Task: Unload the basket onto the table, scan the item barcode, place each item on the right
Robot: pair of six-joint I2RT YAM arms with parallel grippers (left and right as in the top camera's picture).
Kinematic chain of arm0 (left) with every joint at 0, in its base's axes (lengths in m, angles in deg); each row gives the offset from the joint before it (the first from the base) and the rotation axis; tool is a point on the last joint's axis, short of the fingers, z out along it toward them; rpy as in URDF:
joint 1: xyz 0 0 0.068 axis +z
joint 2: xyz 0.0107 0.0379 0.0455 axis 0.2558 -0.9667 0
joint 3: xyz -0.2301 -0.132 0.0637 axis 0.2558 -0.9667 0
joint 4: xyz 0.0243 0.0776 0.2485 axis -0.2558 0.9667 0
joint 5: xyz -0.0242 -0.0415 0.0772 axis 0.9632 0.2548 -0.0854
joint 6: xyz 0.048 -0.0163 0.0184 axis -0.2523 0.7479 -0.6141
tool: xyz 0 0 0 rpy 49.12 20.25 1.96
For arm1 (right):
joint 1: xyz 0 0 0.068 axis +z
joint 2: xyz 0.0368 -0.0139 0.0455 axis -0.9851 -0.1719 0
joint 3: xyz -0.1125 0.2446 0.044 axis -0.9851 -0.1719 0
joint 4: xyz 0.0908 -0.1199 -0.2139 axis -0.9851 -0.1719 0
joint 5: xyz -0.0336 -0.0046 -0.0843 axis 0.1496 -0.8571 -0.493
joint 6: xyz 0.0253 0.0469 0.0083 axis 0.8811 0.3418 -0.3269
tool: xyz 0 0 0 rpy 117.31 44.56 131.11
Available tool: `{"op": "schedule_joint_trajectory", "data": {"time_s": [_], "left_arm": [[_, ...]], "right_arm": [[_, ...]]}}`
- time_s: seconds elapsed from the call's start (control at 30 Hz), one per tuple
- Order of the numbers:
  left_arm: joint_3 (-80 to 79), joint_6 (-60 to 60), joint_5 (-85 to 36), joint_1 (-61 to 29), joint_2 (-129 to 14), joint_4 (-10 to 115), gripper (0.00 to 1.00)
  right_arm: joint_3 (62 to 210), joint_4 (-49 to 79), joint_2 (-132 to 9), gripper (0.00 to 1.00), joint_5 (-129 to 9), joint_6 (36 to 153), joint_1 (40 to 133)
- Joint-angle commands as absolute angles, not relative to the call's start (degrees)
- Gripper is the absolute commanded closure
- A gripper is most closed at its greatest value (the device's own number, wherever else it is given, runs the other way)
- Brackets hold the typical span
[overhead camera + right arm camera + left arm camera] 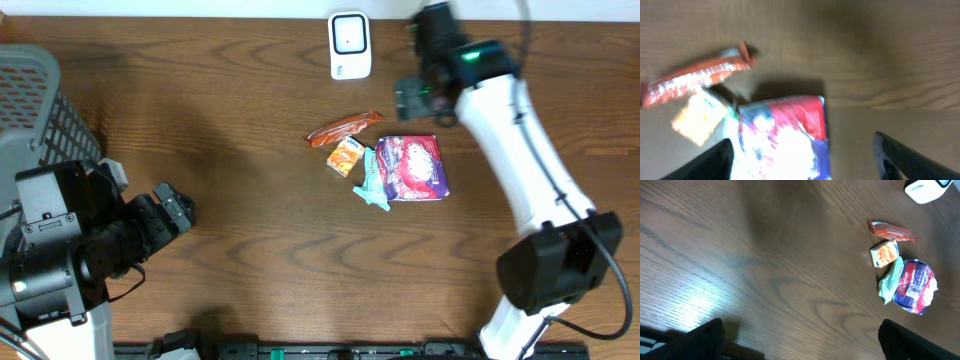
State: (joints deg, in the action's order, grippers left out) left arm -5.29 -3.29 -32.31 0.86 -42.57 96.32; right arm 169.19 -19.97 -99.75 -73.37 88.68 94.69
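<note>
A dark wood-grain table carries the red-and-purple packet right of centre overhead, below the white scanner at the top edge. Only overhead shows the grey basket, upper left. The left gripper and right gripper gape wide, holding nothing.

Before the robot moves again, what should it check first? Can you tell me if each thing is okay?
1. Right gripper open and empty: ok, fingers wide apart with nothing between them.
2. Left gripper open and out of the way: ok, far from the snacks.
3. Red-and-purple bag free to pick up: ok, neither gripper is touching it.
4. Room around the bag: not ok, the green packet lies right against its side.
5. White scanner unblocked: ok, nothing lies in front of it.
6. Barcode on the bag found: cannot tell, the close view is too blurry.
</note>
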Motion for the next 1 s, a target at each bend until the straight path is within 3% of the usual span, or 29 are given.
{"op": "schedule_joint_trajectory", "data": {"time_s": [0.0,0.2,0.4,0.87,0.9,0.97], "left_arm": [[-5.1,-3.2,-31.6,0.8,-42.5,96.3,0.02],[-5.1,-3.2,-31.6,0.8,-42.5,96.3,0.02],[-5.1,-3.2,-31.6,0.8,-42.5,96.3,0.02],[-5.1,-3.2,-31.6,0.8,-42.5,96.3,0.02],[-5.1,-3.2,-31.6,0.8,-42.5,96.3,0.02],[-5.1,-3.2,-31.6,0.8,-42.5,96.3,0.02]], "right_arm": [[166.8,-21.8,-99.7,0.14,-49.6,76.1,87.3],[157.8,-21.2,-100.0,0.19,-41.2,72.4,79.3],[146.2,-10.1,-100.0,0.25,-38.0,71.2,76.1],[126.9,9.8,-100.3,0.37,-31.2,74.2,76.2],[126.5,10.3,-100.3,0.41,-30.7,74.2,76.5],[126.1,10.8,-100.3,0.61,-29.7,74.5,77.0]]}}
